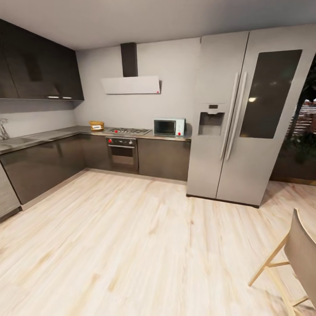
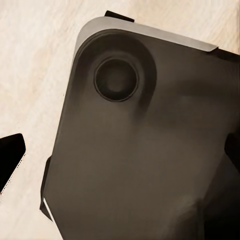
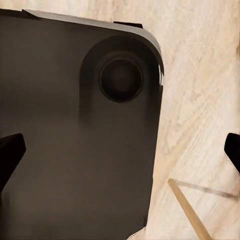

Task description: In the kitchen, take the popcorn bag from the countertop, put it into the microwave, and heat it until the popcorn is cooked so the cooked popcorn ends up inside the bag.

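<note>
The bag (image 1: pixel 96 125), tan-brown, stands on the table (image 1: pixel 66 133) at the far wall, just left of the hob (image 1: pixel 129 131). It is too small in the head view to tell whether anything is in it. The microwave (image 1: pixel 169 127), pale mint with a dark glass door, sits on the same table right of the hob, door shut; its interior cannot be made out. A red dot shows on its side panel. The bag and microwave are well apart, with the hob between them.

Below the hob is a built-in oven (image 1: pixel 122 153) with a shut door. A flat range hood (image 1: pixel 131 84) hangs above the hob. Dark upper cabinets (image 1: pixel 39 70) line the left wall, all shut. A sink (image 1: pixel 15 141) is set into the left run of the table. A large grey fridge (image 1: pixel 243 116) stands right of the microwave, both doors shut. A chair (image 1: pixel 296 259) stands near the right edge on the wood floor (image 1: pixel 131 237).

In the left wrist view, the left fingers (image 2: pixel 10 161) show as dark tips at both picture edges, spread wide and holding nothing, above the dark robot base (image 2: pixel 140 150) and floor. In the right wrist view, the right fingers (image 3: pixel 10 152) likewise stand wide apart and empty; a wooden chair leg (image 3: pixel 189 212) crosses the floor nearby.
</note>
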Available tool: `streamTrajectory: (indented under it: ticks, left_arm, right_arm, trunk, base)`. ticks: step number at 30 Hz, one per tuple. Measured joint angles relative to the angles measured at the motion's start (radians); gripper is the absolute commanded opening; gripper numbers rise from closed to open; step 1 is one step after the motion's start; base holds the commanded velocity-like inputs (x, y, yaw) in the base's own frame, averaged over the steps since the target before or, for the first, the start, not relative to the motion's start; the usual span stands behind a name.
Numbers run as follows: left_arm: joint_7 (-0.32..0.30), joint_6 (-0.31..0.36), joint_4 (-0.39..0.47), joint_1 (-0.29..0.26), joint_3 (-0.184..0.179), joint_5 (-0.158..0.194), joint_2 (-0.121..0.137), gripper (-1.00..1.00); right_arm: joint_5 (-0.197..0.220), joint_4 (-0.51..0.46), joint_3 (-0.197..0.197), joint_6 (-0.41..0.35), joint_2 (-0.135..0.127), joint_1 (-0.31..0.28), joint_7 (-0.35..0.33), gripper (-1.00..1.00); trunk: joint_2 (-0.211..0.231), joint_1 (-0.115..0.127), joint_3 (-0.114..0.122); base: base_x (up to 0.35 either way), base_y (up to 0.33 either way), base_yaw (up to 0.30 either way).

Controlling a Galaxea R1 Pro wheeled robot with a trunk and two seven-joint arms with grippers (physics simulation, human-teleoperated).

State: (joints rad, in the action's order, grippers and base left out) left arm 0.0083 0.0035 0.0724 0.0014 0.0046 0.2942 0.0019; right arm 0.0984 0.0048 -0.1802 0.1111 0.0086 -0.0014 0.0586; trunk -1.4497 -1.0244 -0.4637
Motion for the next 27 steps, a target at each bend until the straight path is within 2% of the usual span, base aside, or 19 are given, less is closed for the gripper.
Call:
streamTrajectory:
  ticks: [27]
  left_arm:
    - [0.0, 0.001, -0.001, 0.0, -0.001, -0.001, -0.003, 1.0]
  right_arm:
    - [0.0, 0.0, 0.0, 0.0, -0.001, 0.0, 0.0, 1.0]
  trunk:
    - [0.0, 0.0, 0.0]
  base:
    - [0.323, 0.087, 0.0]
